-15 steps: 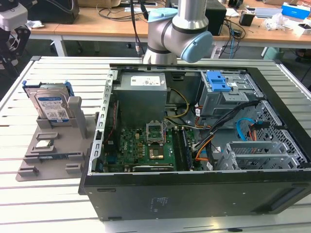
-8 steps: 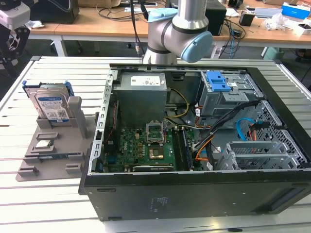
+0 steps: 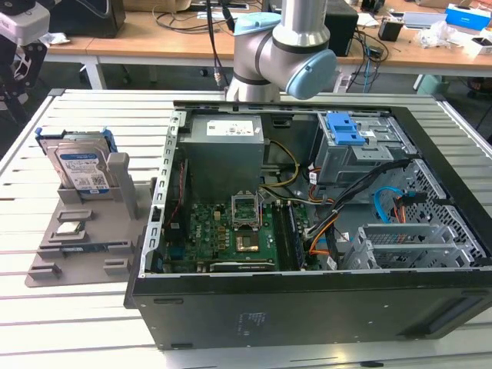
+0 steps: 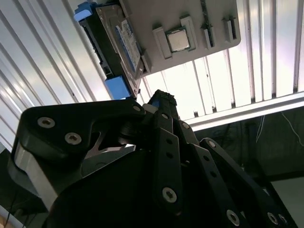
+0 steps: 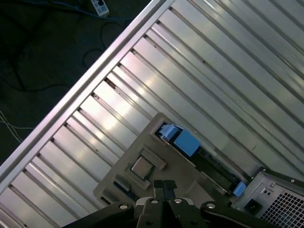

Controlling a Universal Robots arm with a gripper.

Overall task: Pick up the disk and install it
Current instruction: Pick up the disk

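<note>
End effector (image 5: 164, 186) closed, clear of disk (image 5: 187, 142)

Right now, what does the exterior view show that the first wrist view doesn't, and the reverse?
Exterior view: the arm, the computer's motherboard and its drive cage. First wrist view: the shut fingers, holding nothing, and the dark floor past the table edge. Both: the disk standing on edge in the grey holder, the chip lying flat on that holder, and the slatted table.
</note>
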